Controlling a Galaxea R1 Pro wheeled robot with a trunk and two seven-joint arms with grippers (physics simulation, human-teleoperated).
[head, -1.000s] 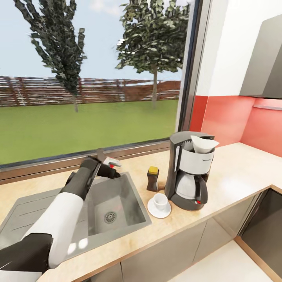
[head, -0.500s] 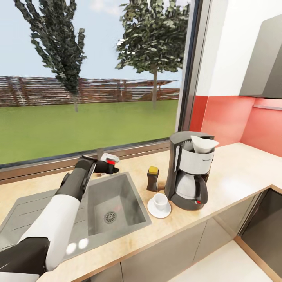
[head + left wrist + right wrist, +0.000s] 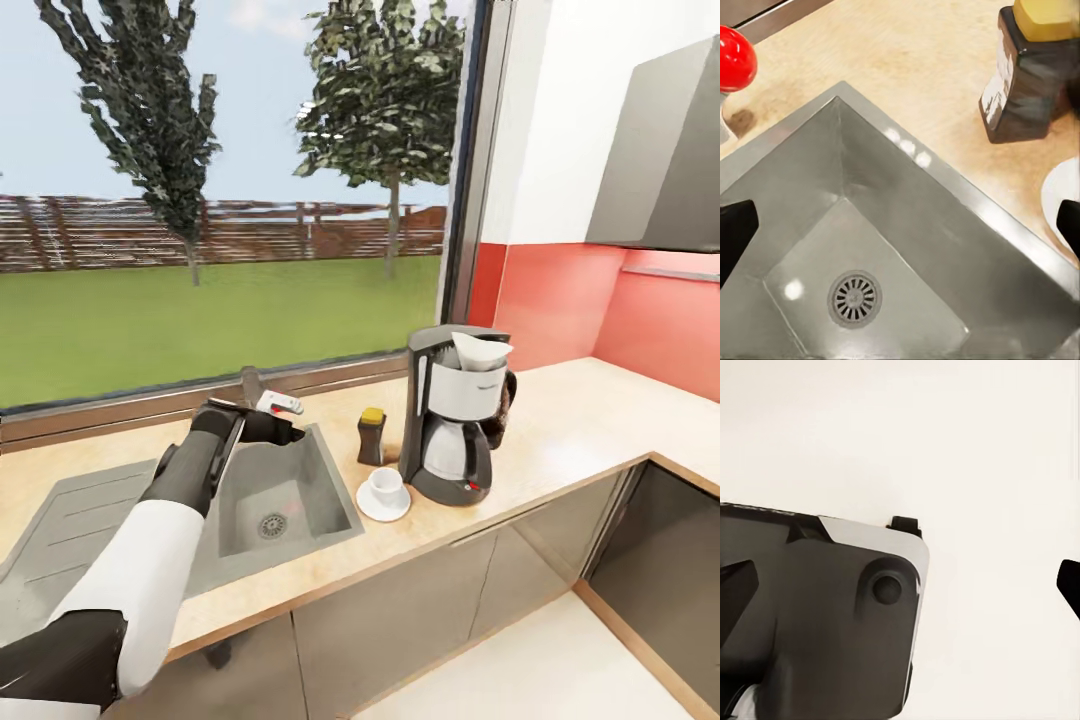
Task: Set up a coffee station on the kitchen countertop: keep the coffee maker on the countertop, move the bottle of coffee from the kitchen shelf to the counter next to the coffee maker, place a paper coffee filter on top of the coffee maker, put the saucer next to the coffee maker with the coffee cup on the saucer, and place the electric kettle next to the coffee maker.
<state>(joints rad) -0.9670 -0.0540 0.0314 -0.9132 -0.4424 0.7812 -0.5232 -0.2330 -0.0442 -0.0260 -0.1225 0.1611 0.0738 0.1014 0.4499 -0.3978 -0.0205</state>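
Black and white, the coffee maker (image 3: 452, 420) stands tall on the tan surface (image 3: 560, 430), white filter (image 3: 478, 351) on top, brown bottle (image 3: 371, 436) and cup (image 3: 383, 484) on saucer (image 3: 383, 503) beside it. Left gripper (image 3: 285, 428) hangs wide open and empty over the sink (image 3: 290, 500), well left of the machine.

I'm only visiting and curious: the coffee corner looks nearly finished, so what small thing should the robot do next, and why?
Probably pull the left gripper back from over the sink. The filter sits atop the coffee maker, with the bottle and the cup on its saucer beside it; the kettle stands there too.
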